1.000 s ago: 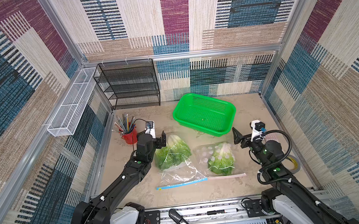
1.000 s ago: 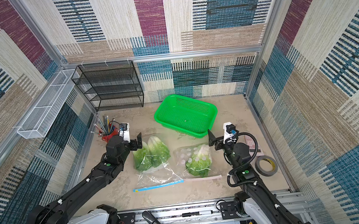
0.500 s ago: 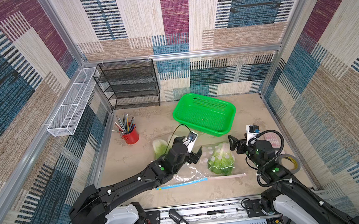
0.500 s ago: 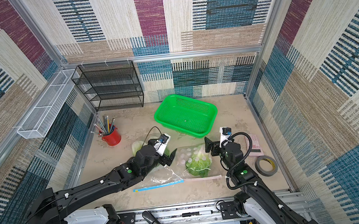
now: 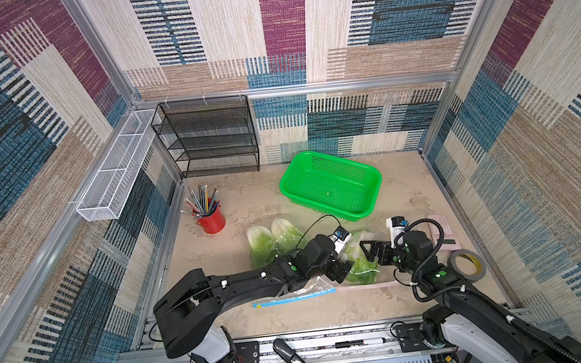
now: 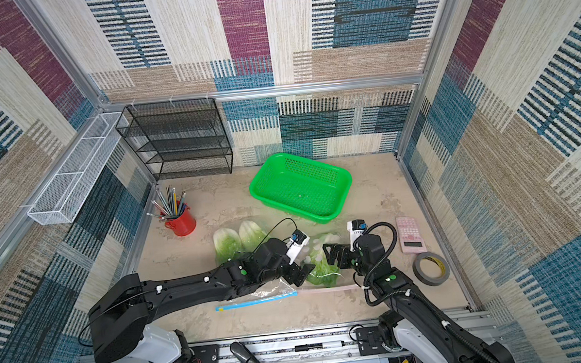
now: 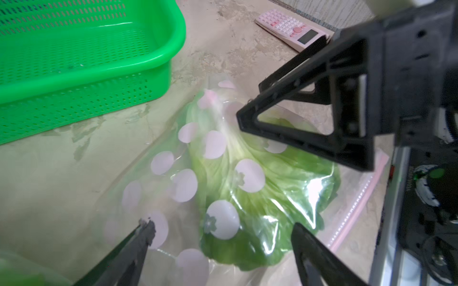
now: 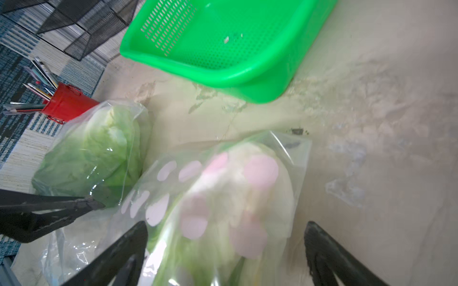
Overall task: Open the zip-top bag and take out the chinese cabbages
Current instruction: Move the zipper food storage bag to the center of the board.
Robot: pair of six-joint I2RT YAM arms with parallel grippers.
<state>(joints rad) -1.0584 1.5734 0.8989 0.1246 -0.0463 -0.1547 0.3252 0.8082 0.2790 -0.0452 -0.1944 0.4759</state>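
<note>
L claw (image 7: 221, 230) & R claw (image 8: 226, 227) both spread, over dotted zip-top bag (image 7: 138, 198) w/ cabbage (image 7: 272, 173) inside, on tabletop (image 5: 217, 259).

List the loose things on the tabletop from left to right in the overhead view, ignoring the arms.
Red pencil cup → clear bag with two cabbages → spotted bag with one cabbage → roll of tape. The green basket and pink calculator stand behind their neighbours, so they are skipped.

Cabbage (image 7: 247, 198) lies in bag (image 7: 138, 188), before the basket (image 5: 323, 207).
</note>
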